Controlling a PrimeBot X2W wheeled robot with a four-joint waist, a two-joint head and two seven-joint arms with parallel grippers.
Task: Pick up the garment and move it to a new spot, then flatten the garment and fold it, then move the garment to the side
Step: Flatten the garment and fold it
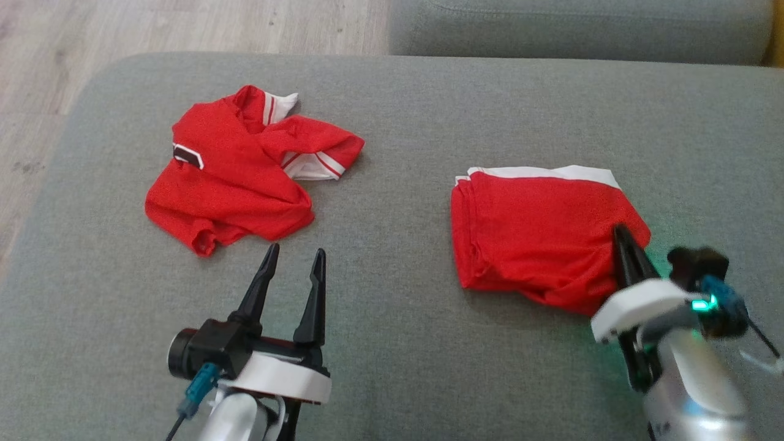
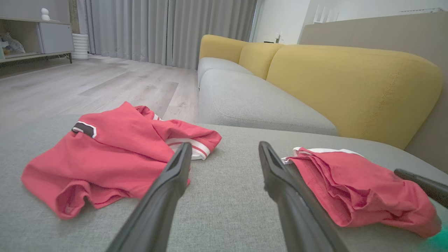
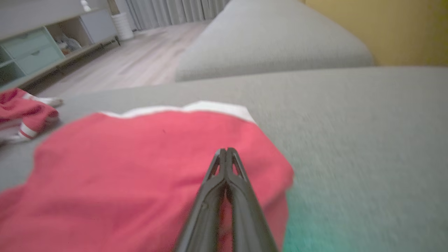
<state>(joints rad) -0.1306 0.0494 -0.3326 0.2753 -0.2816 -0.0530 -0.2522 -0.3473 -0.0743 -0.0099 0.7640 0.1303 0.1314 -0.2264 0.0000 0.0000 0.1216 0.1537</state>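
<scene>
The garment [image 1: 539, 233], red with a white band along its far edge, lies folded on the right half of the grey cushion [image 1: 404, 318]. My right gripper [image 1: 618, 231] is shut, its tips pressed into the cloth near the garment's right near corner. From the right wrist, the two closed fingers [image 3: 226, 151] meet on top of the red fabric [image 3: 140, 168]. My left gripper [image 1: 296, 249] hovers open over bare cushion between the two red pieces, holding nothing. In the left wrist view its fingers [image 2: 224, 145] frame the cushion, with the folded garment [image 2: 357, 189] to their right.
A second red garment [image 1: 233, 177] with white trim lies crumpled at the left of the cushion, also in the left wrist view [image 2: 112, 154]. Wooden floor [image 1: 184, 30] lies beyond the cushion's left and far edges. A yellow sofa back [image 2: 350, 87] rises behind the seat.
</scene>
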